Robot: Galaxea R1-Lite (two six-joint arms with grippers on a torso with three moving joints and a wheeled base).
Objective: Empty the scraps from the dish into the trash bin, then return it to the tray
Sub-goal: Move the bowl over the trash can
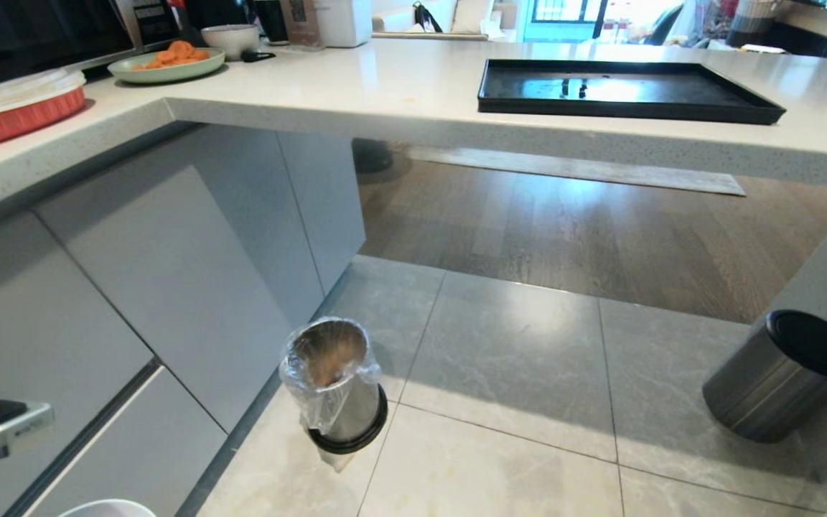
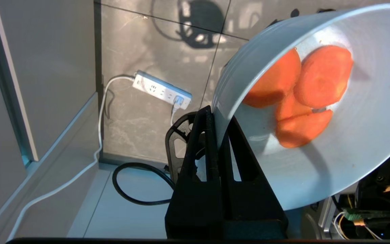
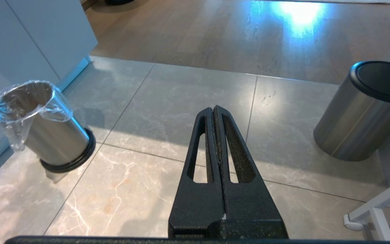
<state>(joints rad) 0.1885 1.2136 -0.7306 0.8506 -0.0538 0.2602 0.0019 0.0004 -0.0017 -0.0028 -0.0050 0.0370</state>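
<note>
Head view looks down from above counter height over the countertop edge to the tiled floor, taking in the trash bin (image 1: 334,391) at mid-distance. Right wrist view sits low, facing that same bin (image 3: 42,125) across the tiles. Left wrist view is tight on the dish (image 2: 333,135).

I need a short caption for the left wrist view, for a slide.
Left gripper shut on the rim of the tilted dish, carrot scraps inside, above the floor and a power strip.
</note>
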